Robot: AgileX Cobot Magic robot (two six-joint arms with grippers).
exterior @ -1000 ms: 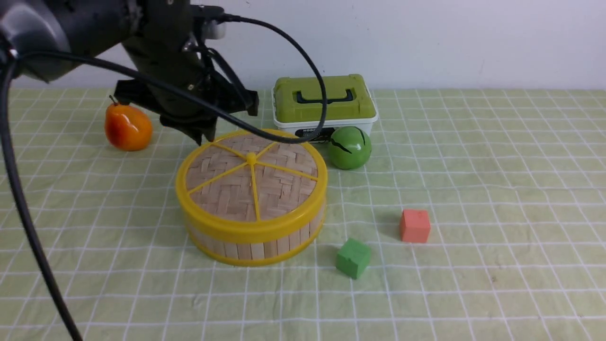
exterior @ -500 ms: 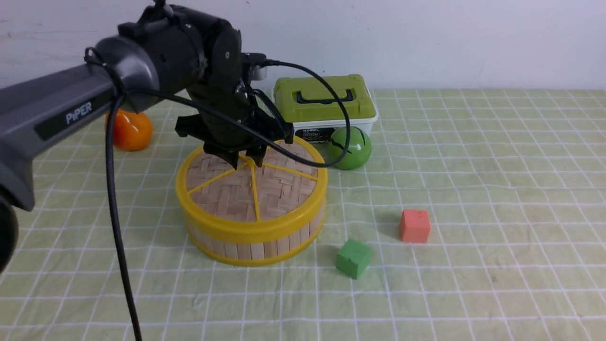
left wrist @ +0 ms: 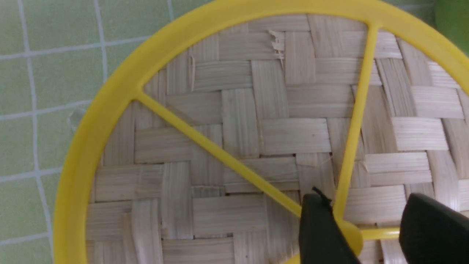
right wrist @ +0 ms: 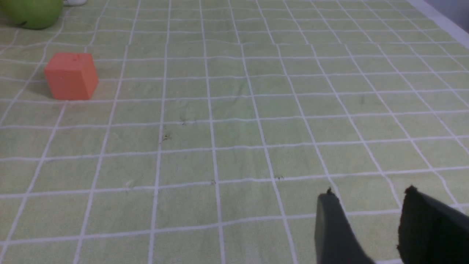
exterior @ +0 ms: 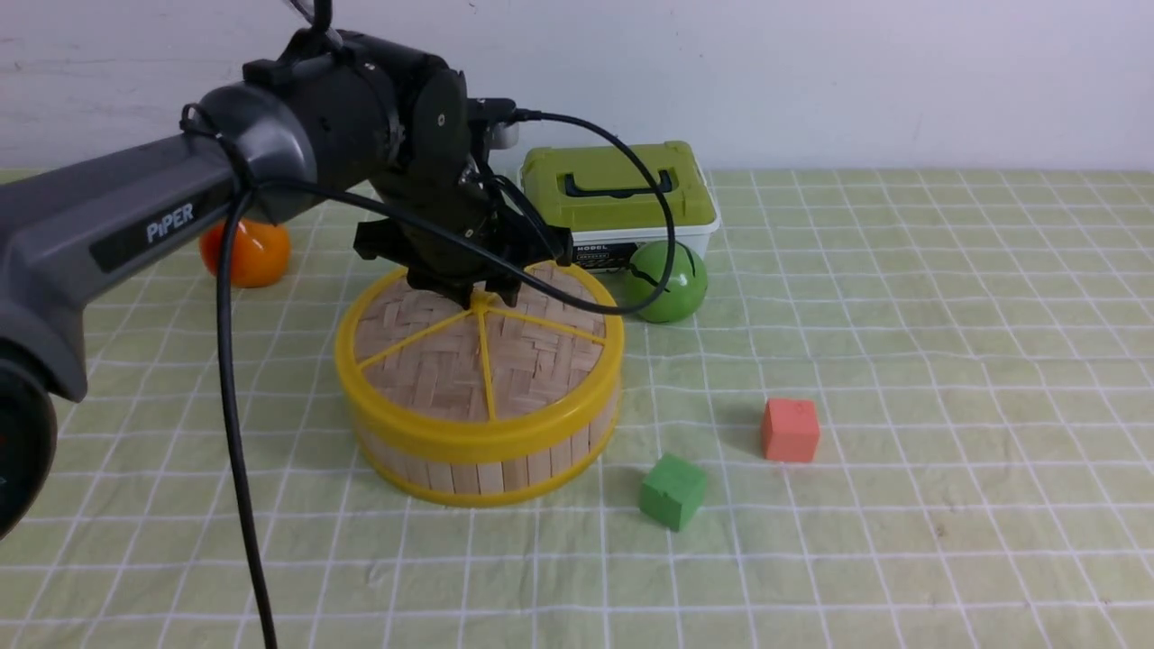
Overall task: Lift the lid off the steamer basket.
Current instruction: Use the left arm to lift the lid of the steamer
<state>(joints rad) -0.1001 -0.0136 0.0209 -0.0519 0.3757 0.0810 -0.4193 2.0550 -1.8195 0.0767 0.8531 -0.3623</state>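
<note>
Now the left gripper stands with jaws about half open, flanking the centre knob of the lid without pinching it. Directly beneath it, the lid sits seated on the steamer basket. Woven bamboo in a plastic frame is probably light and stiff. The knob looks small and smooth, so a centred, firm pinch there seems best, since the thin spokes may flex.
</note>
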